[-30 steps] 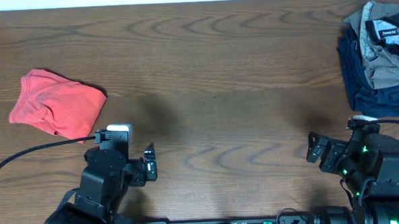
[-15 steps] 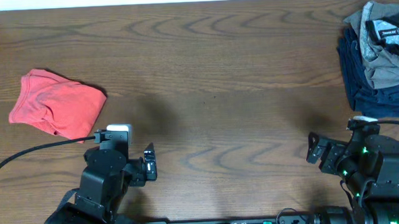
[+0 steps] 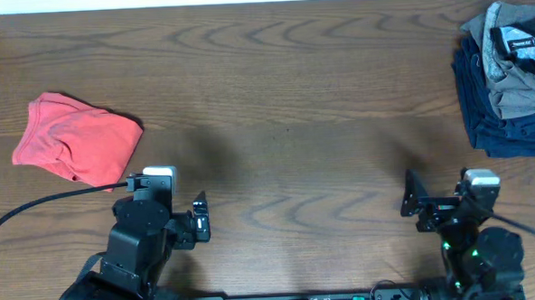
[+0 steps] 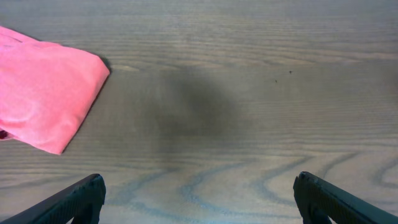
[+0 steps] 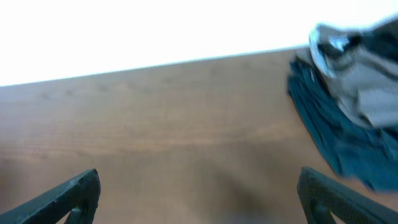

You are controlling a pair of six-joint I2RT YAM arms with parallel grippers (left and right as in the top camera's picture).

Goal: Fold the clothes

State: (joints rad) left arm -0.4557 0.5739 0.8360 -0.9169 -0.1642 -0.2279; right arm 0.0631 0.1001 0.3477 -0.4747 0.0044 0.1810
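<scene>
Presently left claw [image 4: 199,186] and right claw [image 5: 199,183] gape wide, empty; T-shirt [image 3: 75,138] lies bunched.

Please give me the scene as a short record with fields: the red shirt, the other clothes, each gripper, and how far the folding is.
shirt: coral-red T-shirt, bunched up, on the left part of the table
other clothes: pile of grey and navy garments, at the table's far right edge
left gripper: open, empty, over bare wood; the shirt lies to its left, not touching
right gripper: open, empty, apart from the pile
folding: shirt neither laid flat nor neatly folded; no gripper touches it
</scene>
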